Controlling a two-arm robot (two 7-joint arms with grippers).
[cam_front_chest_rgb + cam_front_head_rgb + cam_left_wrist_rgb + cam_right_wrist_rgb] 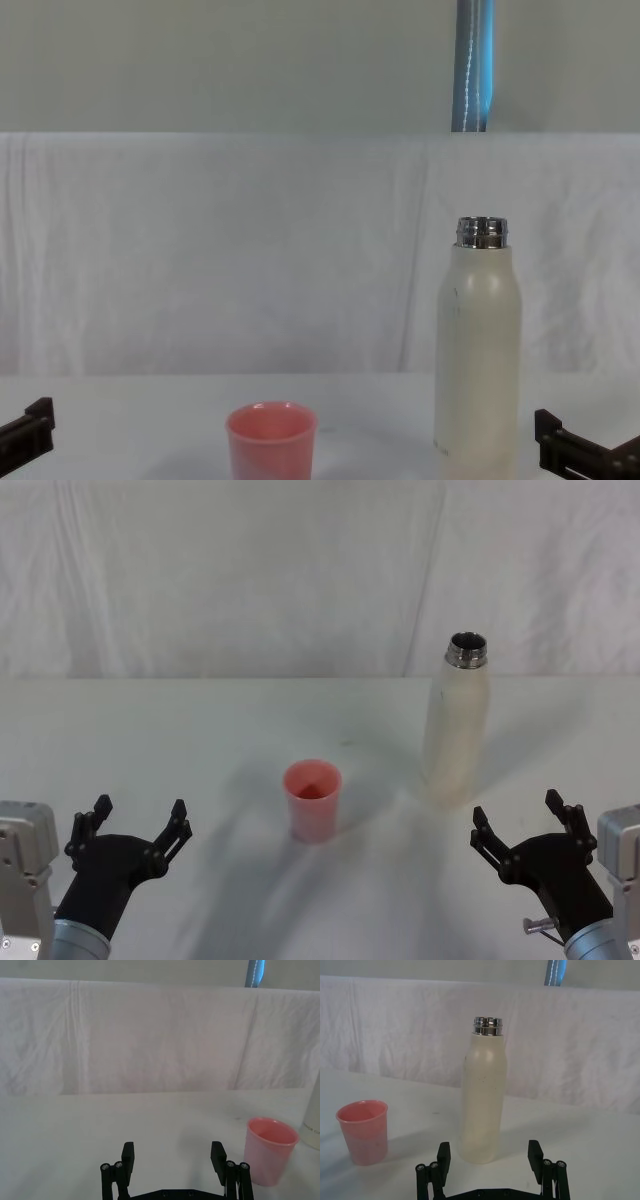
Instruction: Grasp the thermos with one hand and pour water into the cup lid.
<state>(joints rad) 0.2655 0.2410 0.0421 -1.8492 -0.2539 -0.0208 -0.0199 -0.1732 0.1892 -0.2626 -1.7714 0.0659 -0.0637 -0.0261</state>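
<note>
The cream-white thermos (458,725) (484,1100) (477,355) stands upright right of the table's centre, its steel neck uncapped. The pink cup lid (312,800) (270,1150) (363,1131) (271,440) stands upright to its left, nearer the front. My right gripper (524,820) (489,1154) is open at the front right, just short of the thermos and holding nothing. My left gripper (137,817) (172,1155) is open at the front left, well left of the cup lid, also holding nothing.
The table (220,730) is covered with a white cloth, and a white draped backdrop (250,570) closes off its far edge. A blue vertical strip (473,60) shows above the backdrop. Bare cloth lies between the grippers and around both objects.
</note>
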